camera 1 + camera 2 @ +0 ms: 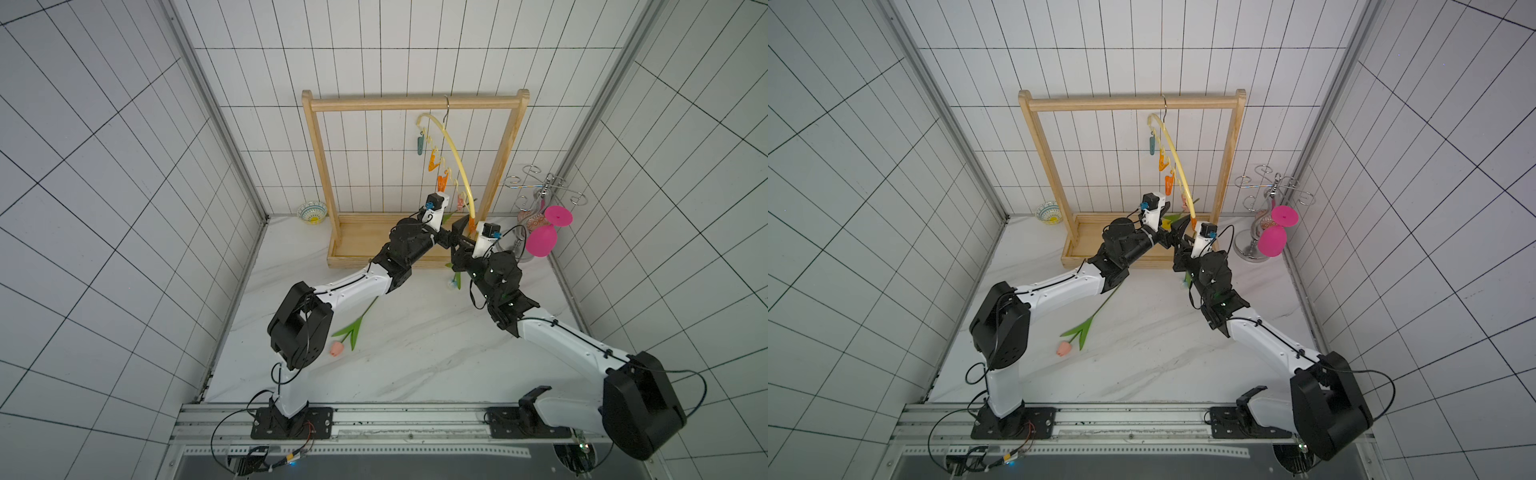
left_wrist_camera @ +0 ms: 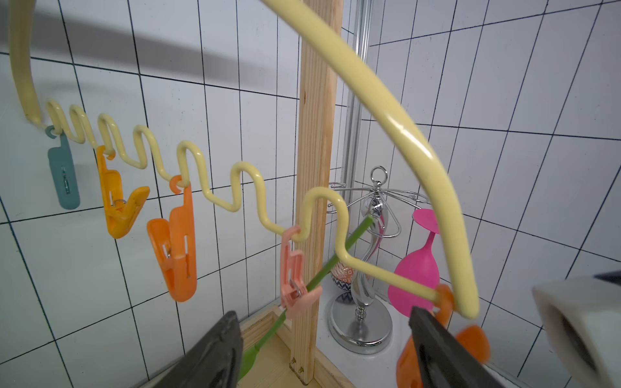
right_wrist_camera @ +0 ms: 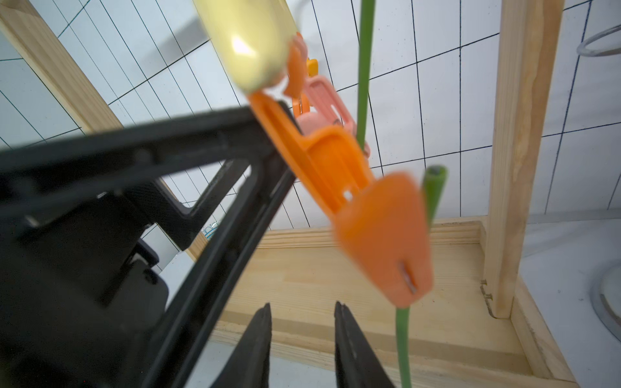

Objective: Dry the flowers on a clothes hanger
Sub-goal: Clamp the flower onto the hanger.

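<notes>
- clothes hanger (image 1: 457, 160) (image 1: 1177, 162): hangs by its metal hook (image 1: 446, 108) from the top bar of the wooden rack (image 1: 415, 103), right of the bar's middle; turned nearly end-on, lower tip toward the near side, between the two wrists.
- wavy lower bar: carries teal clip (image 2: 65, 178), yellow clip (image 2: 117, 208), orange clip (image 2: 178, 262), pink clip (image 2: 295, 285) and end orange clip (image 3: 379, 231) at the near tip.
- flowers: first stem (image 2: 322, 273) pinched in pink clip, slanting upward past the bar; second stem (image 3: 403, 336) pinched in end orange clip, hanging below it; heads of both not made out behind the arms. pink tulip (image 1: 336, 348) lies flat on the table (image 1: 415, 361), near left, well apart from the rack.
- left gripper (image 2: 322, 312): fingers spread wide, released, nothing between them; one finger just beside end orange clip, contact unclear.
- right gripper (image 3: 302, 304): fingers parted a little, grasping nothing; second stem just beside, outside the gap.
- far right corner: silver stand (image 1: 540, 187) with magenta goblet (image 1: 540, 241).
- far left of rack: small bowl (image 1: 311, 212).
</notes>
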`<action>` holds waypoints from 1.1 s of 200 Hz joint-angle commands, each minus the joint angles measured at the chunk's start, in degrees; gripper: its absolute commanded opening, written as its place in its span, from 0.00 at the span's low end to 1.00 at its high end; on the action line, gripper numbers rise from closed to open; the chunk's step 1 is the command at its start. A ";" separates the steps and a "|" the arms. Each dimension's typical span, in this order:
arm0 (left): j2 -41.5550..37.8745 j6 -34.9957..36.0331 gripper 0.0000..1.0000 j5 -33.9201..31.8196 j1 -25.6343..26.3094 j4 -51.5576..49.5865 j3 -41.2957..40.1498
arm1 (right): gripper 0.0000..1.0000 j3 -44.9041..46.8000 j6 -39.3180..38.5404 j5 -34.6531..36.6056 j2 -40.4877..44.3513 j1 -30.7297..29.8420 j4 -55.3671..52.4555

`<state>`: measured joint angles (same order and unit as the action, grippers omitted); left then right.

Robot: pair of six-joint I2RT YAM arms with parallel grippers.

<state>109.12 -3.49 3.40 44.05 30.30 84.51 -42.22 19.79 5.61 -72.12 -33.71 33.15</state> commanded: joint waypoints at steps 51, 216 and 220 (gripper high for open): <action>-9.27 5.37 0.99 -5.07 0.16 -11.05 -8.62 | 0.36 -5.12 -0.36 1.39 7.07 0.18 -17.49; -38.22 -22.55 0.99 -32.84 -7.98 -52.18 -29.98 | 0.56 -6.20 5.42 -1.90 18.55 0.21 -47.20; -39.27 -23.75 0.99 -31.66 -9.15 -51.95 -31.57 | 0.57 -5.93 5.48 -1.87 18.81 0.23 -47.20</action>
<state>74.96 -13.69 -21.69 40.51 -15.64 57.89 -46.50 24.14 4.60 -55.33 -33.71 -9.96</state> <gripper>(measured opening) 0.992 0.564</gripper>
